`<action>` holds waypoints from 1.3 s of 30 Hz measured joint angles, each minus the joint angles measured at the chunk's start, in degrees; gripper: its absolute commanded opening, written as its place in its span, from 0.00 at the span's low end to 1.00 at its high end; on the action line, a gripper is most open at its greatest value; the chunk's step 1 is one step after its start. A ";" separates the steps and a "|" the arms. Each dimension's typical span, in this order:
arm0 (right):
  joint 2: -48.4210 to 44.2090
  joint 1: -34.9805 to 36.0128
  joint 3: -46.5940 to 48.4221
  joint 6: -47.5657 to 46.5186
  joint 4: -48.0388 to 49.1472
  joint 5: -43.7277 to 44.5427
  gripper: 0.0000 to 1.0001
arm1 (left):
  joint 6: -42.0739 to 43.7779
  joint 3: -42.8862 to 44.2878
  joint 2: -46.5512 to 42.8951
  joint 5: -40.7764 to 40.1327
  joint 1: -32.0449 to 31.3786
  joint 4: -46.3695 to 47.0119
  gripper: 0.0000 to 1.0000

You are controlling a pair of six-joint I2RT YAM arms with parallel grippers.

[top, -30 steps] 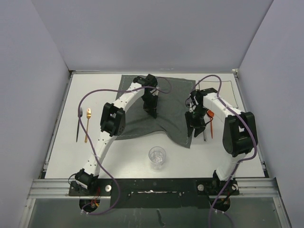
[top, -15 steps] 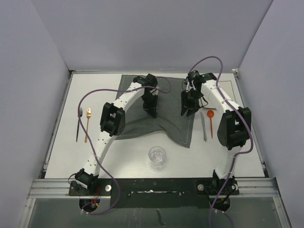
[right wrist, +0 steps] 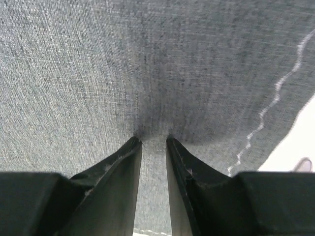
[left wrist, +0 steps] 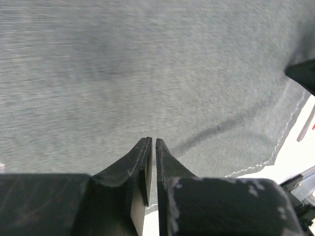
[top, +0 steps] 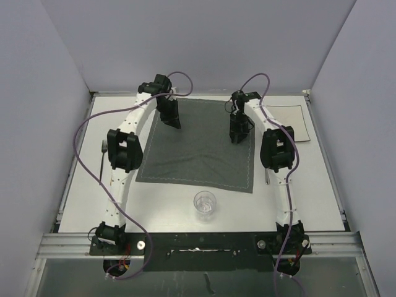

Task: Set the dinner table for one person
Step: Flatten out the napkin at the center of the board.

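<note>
Two arms reach out over the table [top: 154, 210], the wide white top that fills the floor of the booth and carries everything else. A dark grey mat [top: 198, 154] lies spread flat on its middle, stitched hem showing along the near and right edges.

The left gripper [top: 174, 121] is raised over the mat's far left corner. Its fingers [left wrist: 142, 157] stand only a thin slit apart with their tips above the cloth, and I cannot tell whether any cloth is caught between them.

The right gripper [top: 236, 136] is on the mat just inside its right edge, toward the far side. Its jaws are partly apart, cloth shows in the gap, and the weave puckers at the tips, but it holds nothing.

A clear glass [top: 205, 203] stands upright on the bare table just near of the mat. A fork [top: 102, 162] lies to the mat's left, beyond the left arm. A white square plate [top: 300, 124] sits at the far right.
</note>
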 measured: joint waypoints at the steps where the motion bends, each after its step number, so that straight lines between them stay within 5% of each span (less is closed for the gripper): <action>1: 0.33 -0.11 0.98 0.11 -0.63 0.39 0.28 | 0.24 0.02 -0.02 -0.31 1.16 0.28 0.02; 8: 0.79 -1.55 2.97 0.24 -1.57 2.25 0.29 | 0.68 5.22 3.37 -3.23 5.33 -1.77 0.00; 22: 1.86 -3.39 4.76 0.11 -2.21 2.19 0.29 | -0.07 1.79 8.50 -6.29 7.34 -2.14 0.00; 32: 2.89 -4.79 6.19 -0.59 -2.34 0.83 0.29 | -3.52 -15.43 -0.37 -8.20 7.52 0.02 0.00; 39: 2.93 -5.92 6.99 -1.68 -2.29 0.02 0.29 | -4.83 -17.88 -1.60 -8.39 7.78 -0.09 0.00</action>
